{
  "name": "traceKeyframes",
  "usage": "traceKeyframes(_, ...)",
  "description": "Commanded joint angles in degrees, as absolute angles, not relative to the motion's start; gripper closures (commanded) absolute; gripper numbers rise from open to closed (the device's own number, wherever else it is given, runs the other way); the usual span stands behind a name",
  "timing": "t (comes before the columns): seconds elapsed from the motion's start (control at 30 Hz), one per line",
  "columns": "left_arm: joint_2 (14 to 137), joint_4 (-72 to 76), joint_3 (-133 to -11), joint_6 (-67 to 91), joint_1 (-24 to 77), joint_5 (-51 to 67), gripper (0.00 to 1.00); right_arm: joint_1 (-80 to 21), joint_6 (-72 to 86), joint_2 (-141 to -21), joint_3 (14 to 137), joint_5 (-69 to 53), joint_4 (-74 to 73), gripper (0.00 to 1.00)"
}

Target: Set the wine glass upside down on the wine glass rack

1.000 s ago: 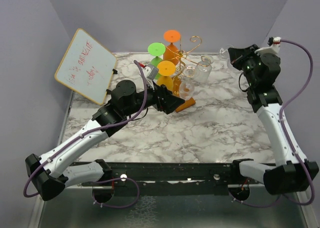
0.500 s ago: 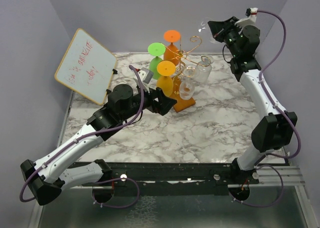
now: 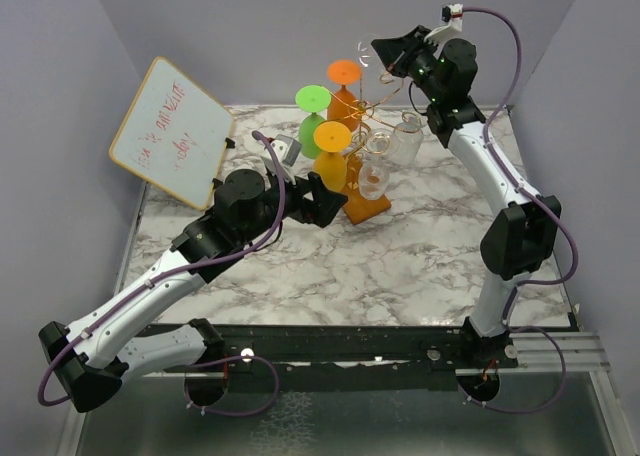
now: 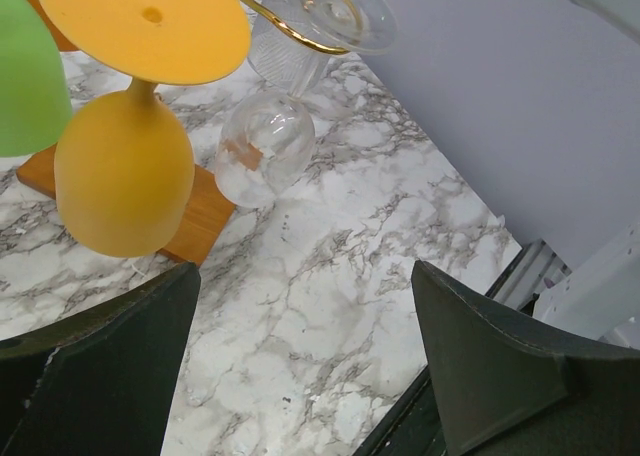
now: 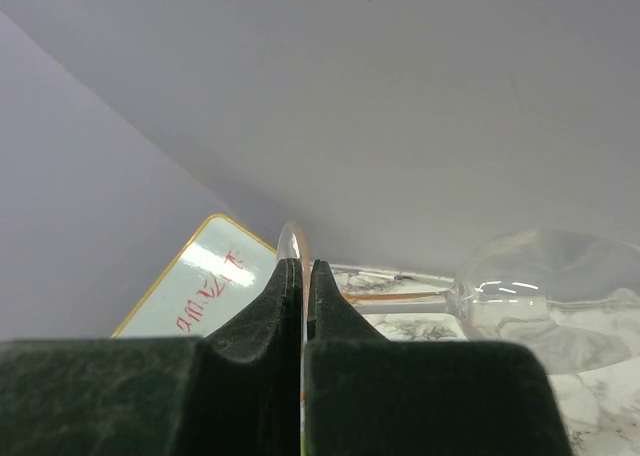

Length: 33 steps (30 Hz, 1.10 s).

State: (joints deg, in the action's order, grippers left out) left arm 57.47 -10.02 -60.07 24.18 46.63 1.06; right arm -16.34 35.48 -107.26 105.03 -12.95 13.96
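Both jaws unchanged: left wide, right pinching the wine glass (image 5: pixel 545 276), carried left toward the rack (image 3: pixel 370 209).

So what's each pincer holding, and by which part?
The right pincer grips a clear wine glass by the edge of its foot; the left pincer holds nothing.

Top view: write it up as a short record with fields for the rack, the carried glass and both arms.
wine glass rack: on the marble table, far centre; glasses hang on it upside down
wine glass: clear, in the air near the rack's top
right arm: reaching high, jaws shut on the wine glass's foot
left arm: raised beside the rack's hanging glasses, jaws open, holding nothing
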Motion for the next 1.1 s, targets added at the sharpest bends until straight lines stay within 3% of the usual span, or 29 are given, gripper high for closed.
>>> traceKeyframes(0.0,56.8,-11.5,-59.4,24.0,46.7,-2.7,0.12,-16.6,38.5,-106.6,105.4,-16.6,16.4,0.99)
traceKeyframes(1.07,56.4,-11.7,-59.1,25.6,46.7,-5.6,0.13,-17.1,45.1,-92.1,91.8,-13.0,10.4,0.99)
